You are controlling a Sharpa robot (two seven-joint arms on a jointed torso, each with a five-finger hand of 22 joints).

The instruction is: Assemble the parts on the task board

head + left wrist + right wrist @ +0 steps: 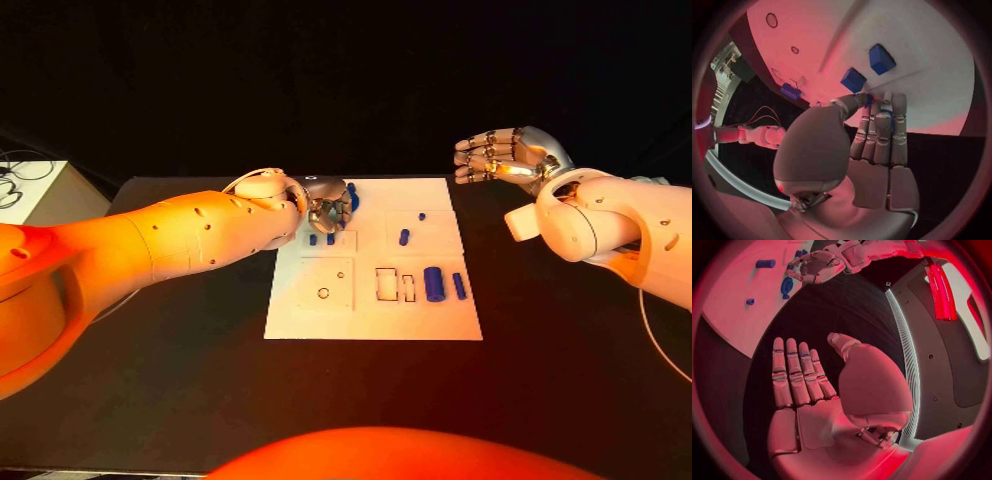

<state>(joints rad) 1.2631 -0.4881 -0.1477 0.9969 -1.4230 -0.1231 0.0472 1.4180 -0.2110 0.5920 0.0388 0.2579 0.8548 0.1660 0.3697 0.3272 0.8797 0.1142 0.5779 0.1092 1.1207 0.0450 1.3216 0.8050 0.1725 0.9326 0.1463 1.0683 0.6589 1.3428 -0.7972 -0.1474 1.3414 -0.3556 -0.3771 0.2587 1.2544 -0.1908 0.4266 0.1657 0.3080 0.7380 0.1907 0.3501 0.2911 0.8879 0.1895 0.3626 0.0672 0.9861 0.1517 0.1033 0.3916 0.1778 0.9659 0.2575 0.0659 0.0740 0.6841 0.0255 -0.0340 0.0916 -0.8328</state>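
Two hands: the left hand (320, 195) is part open around a blue part (879, 106), not yet closed on it, at the board's (372, 320) far left; the right hand (505, 155) hovers open, holding nothing, beyond the board's far right corner.

text: none legible | labels: none | numbers: none (task board (433, 325) surface shows no print)

Head view: dim room, black backdrop. Warm orange light washes the left arm (159, 245); the task board (372, 318) is the brightest patch, no hard glare. Right hand (505, 157) is lit neutral and sharp. Both wrist views are flooded red-pink (fisheye, straight edges bow near the rim, dark vignette). Soft shadow on the board just beyond the left hand (873, 135).
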